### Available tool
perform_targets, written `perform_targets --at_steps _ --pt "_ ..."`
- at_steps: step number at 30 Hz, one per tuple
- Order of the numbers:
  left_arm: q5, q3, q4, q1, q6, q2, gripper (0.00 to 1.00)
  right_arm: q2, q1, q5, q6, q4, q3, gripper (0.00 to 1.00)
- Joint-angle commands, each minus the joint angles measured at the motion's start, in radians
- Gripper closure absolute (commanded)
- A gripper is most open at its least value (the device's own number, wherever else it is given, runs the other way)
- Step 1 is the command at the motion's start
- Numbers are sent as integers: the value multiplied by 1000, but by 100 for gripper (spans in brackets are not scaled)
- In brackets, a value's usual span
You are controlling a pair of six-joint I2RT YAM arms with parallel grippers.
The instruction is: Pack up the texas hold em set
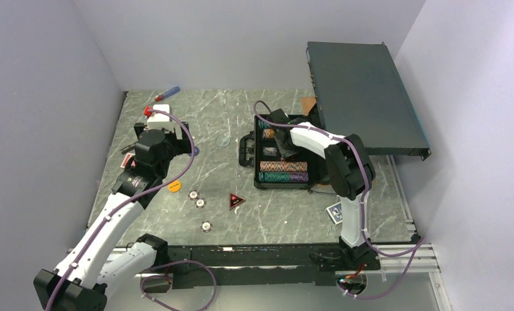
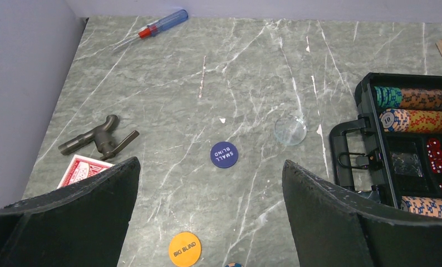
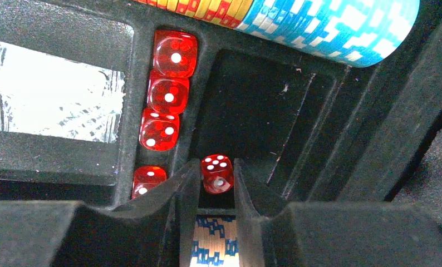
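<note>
The small dark case (image 1: 257, 170) lies open mid-table, rows of striped chips (image 1: 283, 166) in its slots. My right gripper (image 3: 216, 167) is down inside it, shut on a red die (image 3: 217, 173) over an empty pocket. Several more red dice (image 3: 168, 94) sit in a column to the left. My left gripper (image 2: 210, 163) hangs open above the table, left of the case handle (image 2: 347, 153). Under it lie the blue SMALL BLIND button (image 2: 224, 154) and the orange BIG BLIND button (image 2: 184, 249). A red card deck (image 2: 82, 168) lies by its left finger.
Three loose chips (image 1: 201, 203) and a red-and-black triangular button (image 1: 235, 201) lie in front of the case, and a blue deck (image 1: 334, 211) lies near the right arm. A screwdriver (image 1: 167, 94), a dark metal fitting (image 2: 99, 138), a clear disc (image 2: 290, 130) and a large rack box (image 1: 364, 97) are also here.
</note>
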Motion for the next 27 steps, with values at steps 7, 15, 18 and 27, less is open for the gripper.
perform_targets --at_steps 7,15,18,27 --pt "13 40 12 0 -13 7 1 -12 -18 57 6 -12 48 77" --pt "17 42 10 0 -14 -1 1 -53 28 79 171 -116 127 100" --pt "19 42 9 0 -16 -8 1 -40 32 19 307 -162 153 100" --pt "20 40 5 0 -17 -30 1 -37 30 -13 446 -118 136 100"
